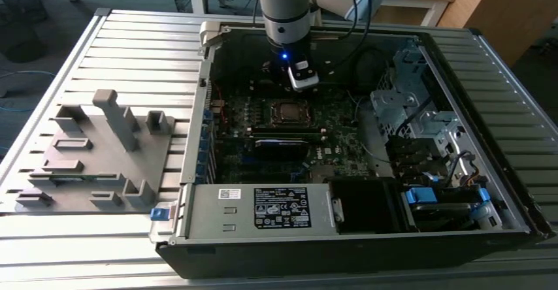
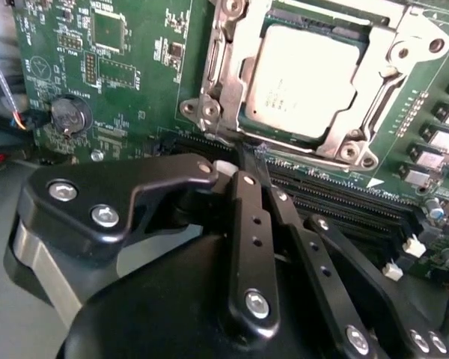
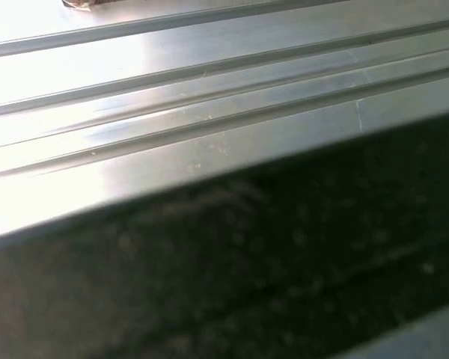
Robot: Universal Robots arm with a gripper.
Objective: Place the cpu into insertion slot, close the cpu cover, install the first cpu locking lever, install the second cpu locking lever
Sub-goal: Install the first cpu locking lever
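At the near edge of the exterior view, the grey power box (image 1: 261, 209) with its white label (print left unread) is seen along the front wall of the open computer case (image 1: 488, 140). Further in, the cpu (image 1: 288, 112) is seated in the socket, with open board around it. In the second wrist view the cpu cover (image 2: 223, 82) is laid down around the chip. The gripper (image 2: 251, 161) is brought together, nothing held, tips just beside the socket edge.

A ribbed metal tabletop (image 1: 131, 48) carries everything. An open computer case (image 1: 514, 140) lies on it under the claw (image 1: 301, 84). A grey fixture tray (image 1: 96, 166) sits well apart from the claw.
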